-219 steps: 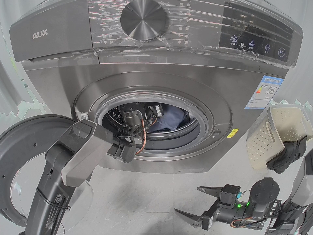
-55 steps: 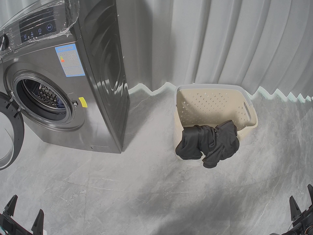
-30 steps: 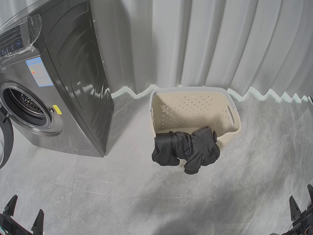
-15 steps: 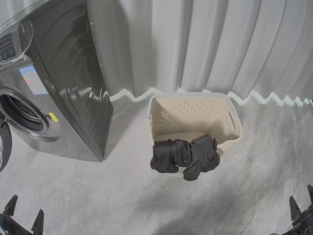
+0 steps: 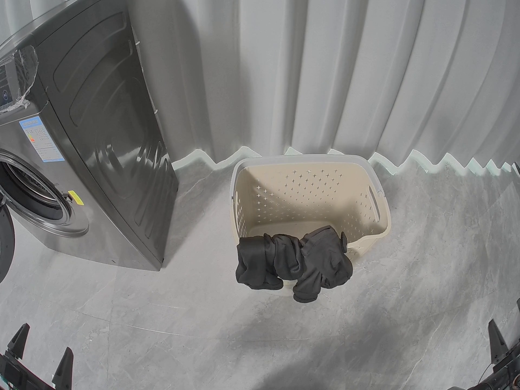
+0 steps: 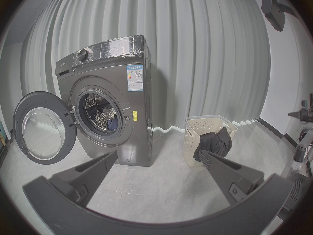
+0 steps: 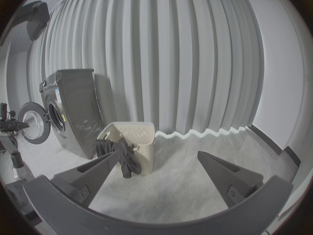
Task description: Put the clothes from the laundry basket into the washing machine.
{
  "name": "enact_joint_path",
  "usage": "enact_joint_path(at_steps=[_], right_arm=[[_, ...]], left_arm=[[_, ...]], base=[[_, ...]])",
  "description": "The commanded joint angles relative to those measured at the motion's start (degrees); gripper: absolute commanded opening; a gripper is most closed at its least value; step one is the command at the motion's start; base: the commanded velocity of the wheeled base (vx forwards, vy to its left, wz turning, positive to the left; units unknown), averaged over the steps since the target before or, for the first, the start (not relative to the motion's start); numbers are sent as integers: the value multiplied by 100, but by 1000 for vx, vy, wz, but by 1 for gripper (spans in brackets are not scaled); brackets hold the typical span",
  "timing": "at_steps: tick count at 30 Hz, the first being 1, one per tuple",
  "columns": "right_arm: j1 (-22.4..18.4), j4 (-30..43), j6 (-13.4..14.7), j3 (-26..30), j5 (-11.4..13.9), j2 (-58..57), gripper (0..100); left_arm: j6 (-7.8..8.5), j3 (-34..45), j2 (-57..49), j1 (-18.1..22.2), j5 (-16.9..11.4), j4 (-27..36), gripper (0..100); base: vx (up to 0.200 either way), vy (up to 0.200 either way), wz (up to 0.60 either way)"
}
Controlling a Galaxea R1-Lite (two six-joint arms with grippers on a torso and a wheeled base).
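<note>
So right now the beige laundry basket [image 5: 306, 161] sits about dead centre of the head view on the grey marbled floor [image 5: 179, 310], standing upright just in front of the pleated white curtain [image 5: 336, 55]. A dark grey garment [image 5: 295, 261] is slung over the basket's near rim, with most of it bunched up and hanging down the outside of the front wall. The grey front-loading washing machine [image 5: 92, 136] takes up the left edge of the frame, near the basket but with a strip of floor between them. From the left wrist view we can see its round door [image 6: 44, 128] swung wide open and some blue cloth [image 6: 112, 123] lying inside the drum. Our left gripper [image 6: 157, 152] is down at the lower left corner of the head view, jaws spread wide and holding nothing. Our right gripper [image 7: 156, 154] is at the lower right corner, also spread wide and holding nothing. Both are well apart from the basket and the garment.
</note>
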Motion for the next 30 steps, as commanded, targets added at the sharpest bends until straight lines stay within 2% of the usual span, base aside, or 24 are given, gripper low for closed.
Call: enact_joint_path(at_steps=[1,5,11,14,15,16,20,23,30], right_arm=[[0,223,-6,-957,136,622,100],[35,337,-24,-790,478,2063,100],[35,-1289,178,-579,1155,4568,100],[123,-1878,213,-456,1190,5614,100],[123,-1878,213,-456,1190,5614,100],[352,-2247,266,-368,1173,6141,100],[694,-2809,591,-184,1173,6836,100],[853,-2976,714,-184,1164,7108,100],[1099,-3319,750,-227,1111,7767,100]], left_arm=[[0,84,-85,0,1,0,100],[0,84,-85,0,-8,0,100],[0,84,-85,0,1,0,100],[0,84,-85,0,1,0,100],[0,84,-85,0,1,0,100],[0,92,-85,-9,1,0,100],[0,84,-85,0,1,0,100],[0,84,-85,-9,1,0,100],[0,84,-85,-9,1,0,100]], base=[[0,0,0],[0,0,0],[0,0,0],[0,0,0],[0,0,0],[0,0,0],[150,0,0],[200,0,0],[0,0,0]])
